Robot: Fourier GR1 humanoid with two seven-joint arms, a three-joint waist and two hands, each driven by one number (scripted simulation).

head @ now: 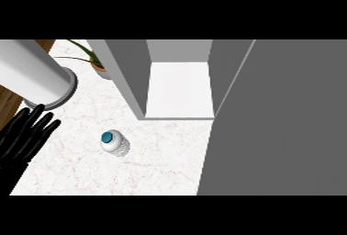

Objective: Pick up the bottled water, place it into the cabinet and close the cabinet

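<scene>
Pickup not begun: spread black left hand rests left of the upright teal-capped clear bottle, which needs grasping next.

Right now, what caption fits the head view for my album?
Bottle stands on the counter before the open cabinet; left hand rests open nearby.

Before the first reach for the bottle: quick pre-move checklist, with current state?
1. Bottled water upright on the counter, blue cap up: ok.
2. Space around the bottle free of other things: ok.
3. Cabinet open, white floor bare: ok.
4. Cabinet door swung clear of the opening: ok.
5. Left hand open, fingers straight, holding nothing: ok.
6. Right hand position: cannot tell, not in view.
</scene>
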